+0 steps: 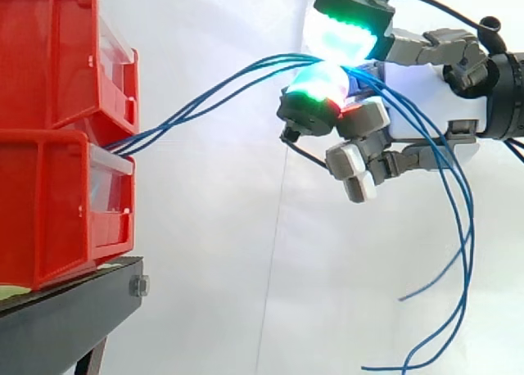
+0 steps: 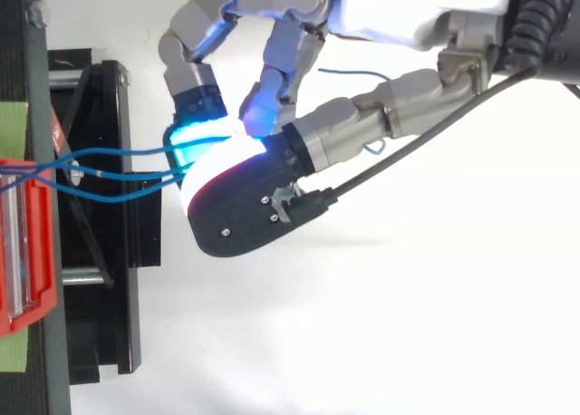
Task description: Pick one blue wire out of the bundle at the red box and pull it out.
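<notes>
Red bins stacked on black stand at left, white curtain behind. Blue wires leave bins' front where upper bin meets lower, rise through free air to hand. Hand closed in pinch: two glowing pads squeeze wires, other fingers curled below. Past pinch, wires hang in loose curves. Several wires sit in pinch; in top view dark fingertip back covers contact.

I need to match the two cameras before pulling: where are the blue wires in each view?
Side view: blue wires rise from the red bins at left to the hand at upper right, then hang down.
Top view: blue wires run from the left edge rightwards into the hand.
Shared landmark: the red bins, where the wires start.
</notes>
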Available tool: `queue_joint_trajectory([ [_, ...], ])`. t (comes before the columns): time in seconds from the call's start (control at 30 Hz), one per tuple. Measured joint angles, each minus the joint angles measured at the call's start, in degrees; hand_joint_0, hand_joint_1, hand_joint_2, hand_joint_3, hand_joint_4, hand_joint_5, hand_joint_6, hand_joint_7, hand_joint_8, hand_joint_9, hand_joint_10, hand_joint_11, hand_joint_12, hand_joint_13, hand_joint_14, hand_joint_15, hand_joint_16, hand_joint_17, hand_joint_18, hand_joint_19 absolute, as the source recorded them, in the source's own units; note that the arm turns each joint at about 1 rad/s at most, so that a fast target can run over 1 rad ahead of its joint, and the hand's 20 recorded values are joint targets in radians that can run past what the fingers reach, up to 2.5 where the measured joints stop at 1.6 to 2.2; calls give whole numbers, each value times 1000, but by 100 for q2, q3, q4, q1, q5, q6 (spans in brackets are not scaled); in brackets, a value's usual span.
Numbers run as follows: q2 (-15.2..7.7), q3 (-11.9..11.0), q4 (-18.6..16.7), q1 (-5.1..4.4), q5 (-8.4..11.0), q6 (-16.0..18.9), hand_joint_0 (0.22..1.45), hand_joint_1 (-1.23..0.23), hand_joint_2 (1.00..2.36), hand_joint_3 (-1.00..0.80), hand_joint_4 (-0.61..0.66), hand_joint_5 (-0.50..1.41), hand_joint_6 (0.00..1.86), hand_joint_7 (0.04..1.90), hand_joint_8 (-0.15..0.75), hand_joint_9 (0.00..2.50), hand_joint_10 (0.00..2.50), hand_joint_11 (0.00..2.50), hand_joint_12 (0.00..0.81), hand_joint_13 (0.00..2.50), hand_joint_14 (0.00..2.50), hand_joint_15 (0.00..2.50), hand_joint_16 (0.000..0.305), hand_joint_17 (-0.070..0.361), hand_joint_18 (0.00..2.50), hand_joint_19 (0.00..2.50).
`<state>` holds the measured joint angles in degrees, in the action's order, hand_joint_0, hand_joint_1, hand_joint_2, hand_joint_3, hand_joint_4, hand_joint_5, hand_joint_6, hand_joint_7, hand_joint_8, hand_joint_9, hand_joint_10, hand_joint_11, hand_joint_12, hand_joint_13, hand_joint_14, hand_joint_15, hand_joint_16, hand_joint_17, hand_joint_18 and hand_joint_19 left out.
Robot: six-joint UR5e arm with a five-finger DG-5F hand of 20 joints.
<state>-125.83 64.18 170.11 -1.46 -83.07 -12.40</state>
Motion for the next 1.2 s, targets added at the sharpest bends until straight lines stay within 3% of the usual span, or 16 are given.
queue_joint_trajectory([
  [0.23, 2, -1, 4, -3, 2, 9, 699, -928, 1005, -432, 90, -144, 945, 1097, 336, 1093, 18, 808, 416, 981, 22, 635, 52, 118, 924, 558],
  [0.33, 2, -1, 5, -7, 2, 9, 615, -920, 1000, -500, 148, -154, 941, 1035, 333, 1066, 18, 820, 416, 952, 23, 633, 54, 121, 898, 577],
  [0.47, 2, -2, 5, -8, 1, 9, 467, -697, 1000, -500, 174, -141, 925, 1038, 368, 1115, 16, 802, 459, 971, 19, 637, 62, 140, 920, 619],
  [0.53, 2, -2, 5, -7, 2, 9, 473, -543, 1000, -500, 180, -123, 909, 1084, 383, 1177, 16, 795, 462, 1001, 21, 638, 61, 138, 929, 637],
  [0.6, 1, -1, 5, -7, 2, 9, 522, -477, 1000, -500, 173, -114, 903, 1111, 379, 1231, 17, 805, 442, 1008, 22, 643, 57, 128, 896, 668],
  [0.8, -2, -1, 5, -8, 2, 9, 575, -595, 1011, -338, 177, -100, 901, 1178, 377, 1266, 16, 823, 432, 1041, 22, 663, 54, 120, 915, 670],
  [1.2, -2, -1, 5, -4, 2, 7, 597, -792, 1016, -250, 180, -108, 921, 1138, 383, 1226, 19, 846, 428, 1052, 23, 664, 54, 122, 947, 638],
])
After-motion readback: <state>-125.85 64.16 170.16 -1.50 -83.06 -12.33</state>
